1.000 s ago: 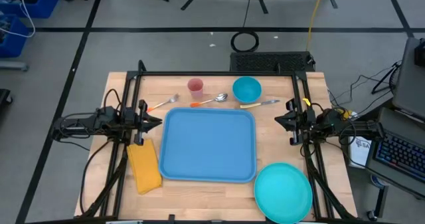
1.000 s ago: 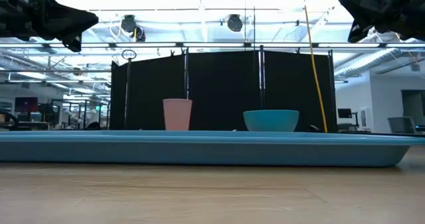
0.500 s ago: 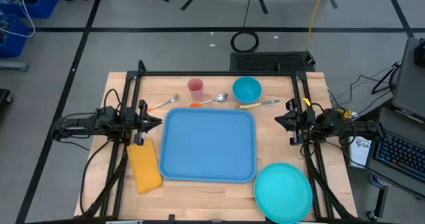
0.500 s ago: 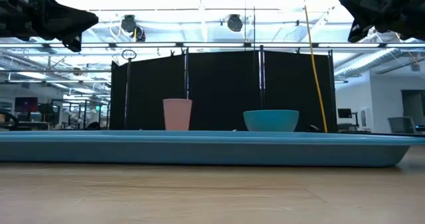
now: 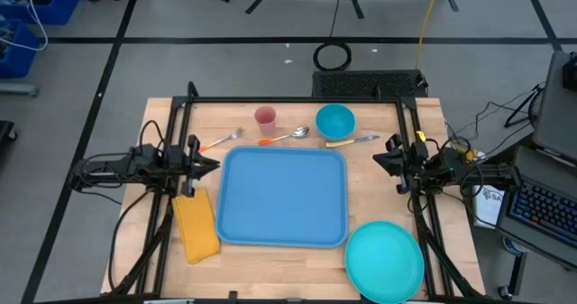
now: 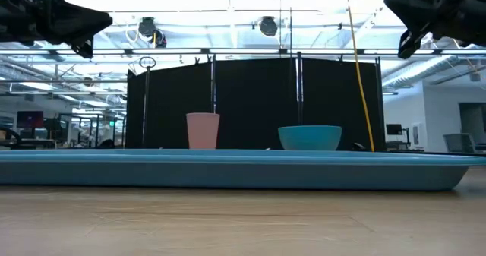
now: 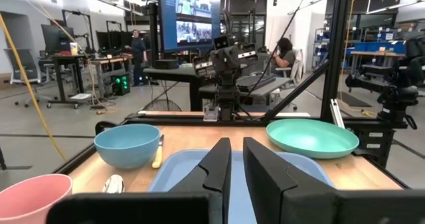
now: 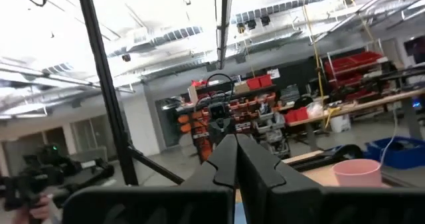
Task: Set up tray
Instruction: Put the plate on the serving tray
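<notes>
Tray (image 5: pixel 283 198) flat at the table's (image 5: pixel 297 254) middle, both arms raised at its sides.

The left gripper (image 5: pixel 209 165) hangs just off the tray's left edge, above the napkin's (image 5: pixel 196 226) far end, its fingers (image 7: pixel 219 167) pressed nearly together with a thin slit between. The right gripper (image 5: pixel 380 161) hangs off the right edge over bare wood, fingers (image 8: pixel 226 163) pressed together. The plate (image 5: pixel 385 260) sits at the tray's near right corner, just beside the rim and overhanging the table's front edge. Along the far edge lie a fork (image 5: pixel 221 140), cup (image 5: pixel 265 117), spoon (image 5: pixel 287 137), bowl (image 5: pixel 334 121) and knife (image 5: pixel 352 141), all close to the rim. The tray's surface is bare; open wood remains in strips left and right.
</notes>
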